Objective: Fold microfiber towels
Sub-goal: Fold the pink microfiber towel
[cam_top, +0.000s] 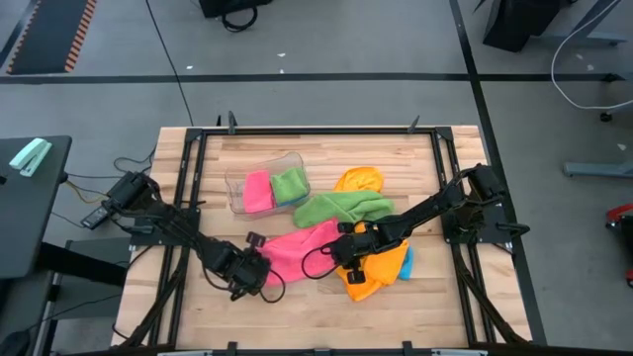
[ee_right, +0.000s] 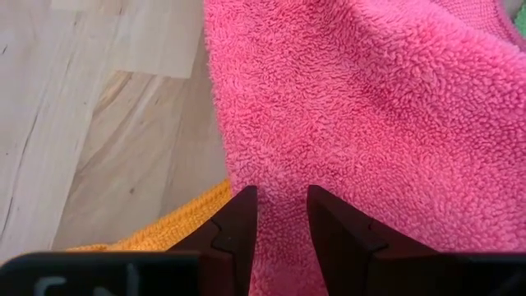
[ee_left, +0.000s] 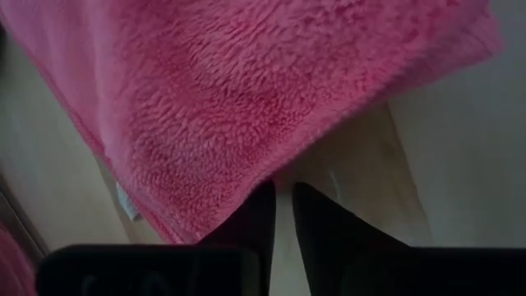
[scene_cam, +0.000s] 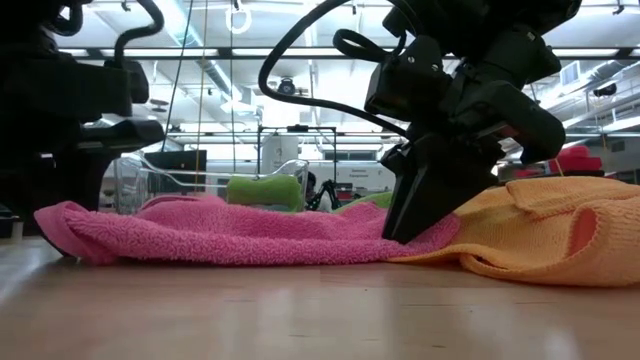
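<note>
Pink towel: the pink towel [cam_top: 297, 247] lay spread flat on the wooden table [cam_top: 326, 316], near the middle, stretched between the two grippers.
Left gripper: the left gripper [cam_top: 259, 274] sat at the towel's left near corner; in its wrist view the fingers [ee_left: 255, 218] stood almost together with a thin gap, the pink hem just at their tips; whether they pinched cloth I could not tell.
Right gripper: the right gripper [cam_top: 343, 240] pressed down on the towel's right end, its fingers [ee_right: 238, 222] apart over flat pink cloth.
Orange towel: an orange towel [cam_top: 381, 277] lay crumpled under the right arm, touching the pink one's right edge.
Green towel: a green towel [cam_top: 341, 206] lay loose just beyond the pink one.
Tub: a clear tub [cam_top: 235, 183] at the far left-centre held folded pink and green cloths.
</note>
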### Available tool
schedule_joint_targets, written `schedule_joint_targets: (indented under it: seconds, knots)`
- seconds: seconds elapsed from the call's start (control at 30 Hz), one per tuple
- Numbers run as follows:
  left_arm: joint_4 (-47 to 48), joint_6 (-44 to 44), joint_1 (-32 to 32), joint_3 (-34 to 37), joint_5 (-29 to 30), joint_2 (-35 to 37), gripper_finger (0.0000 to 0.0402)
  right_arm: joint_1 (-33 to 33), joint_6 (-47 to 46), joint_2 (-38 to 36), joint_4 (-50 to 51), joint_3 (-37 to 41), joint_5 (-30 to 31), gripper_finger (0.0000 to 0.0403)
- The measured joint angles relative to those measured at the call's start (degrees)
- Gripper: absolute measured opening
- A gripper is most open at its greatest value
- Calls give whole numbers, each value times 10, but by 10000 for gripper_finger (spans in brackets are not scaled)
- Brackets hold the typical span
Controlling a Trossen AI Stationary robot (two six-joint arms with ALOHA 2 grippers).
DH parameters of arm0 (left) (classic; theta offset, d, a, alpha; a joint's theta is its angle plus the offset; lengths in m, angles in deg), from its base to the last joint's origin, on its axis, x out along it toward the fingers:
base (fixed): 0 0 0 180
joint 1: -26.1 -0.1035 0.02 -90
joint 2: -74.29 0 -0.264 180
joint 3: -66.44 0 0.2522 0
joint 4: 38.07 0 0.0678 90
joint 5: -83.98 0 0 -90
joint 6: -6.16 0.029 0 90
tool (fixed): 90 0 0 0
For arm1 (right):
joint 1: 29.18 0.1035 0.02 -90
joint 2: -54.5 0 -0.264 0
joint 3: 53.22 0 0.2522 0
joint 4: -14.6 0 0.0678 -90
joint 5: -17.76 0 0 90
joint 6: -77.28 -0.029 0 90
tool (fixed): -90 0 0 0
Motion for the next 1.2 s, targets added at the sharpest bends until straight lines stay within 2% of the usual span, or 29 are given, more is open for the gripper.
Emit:
schedule_joint_targets:
  seconds: [0.13, 0.3, 0.4, 0.5, 0.63, 0.73, 0.93, 1.03, 1.2]
  knots:
    - [-1, 32, 12, 1, 31, 3, 67, 0, 0, 0, -2, 0, 0, 117]
    - [-6, 41, 13, 2, 71, 2, 107, 0, 0, 0, -4, 0, 0, 117]
    - [-6, 27, -2, 2, 56, 2, 125, -1, 2, 0, -9, 0, 0, 117]
    - [-8, 27, -32, 0, 3, 4, 127, -1, 5, 0, -11, 0, 0, 117]
    - [-11, 61, -56, 0, -30, 4, 108, -1, 5, 0, -12, 0, 0, 117]
    - [-11, 83, -74, 0, -75, 5, 94, -1, 4, 0, -12, 0, 0, 117]
    - [-6, 72, -100, -1, -130, 4, 53, -1, 5, 0, -12, 0, 0, 117]
    - [-4, 71, -103, -1, -138, 4, 16, -1, 5, 0, -12, 0, 0, 117]
    - [3, 72, -102, 0, -142, 10, 7, -1, 5, 0, -12, 0, 0, 117]
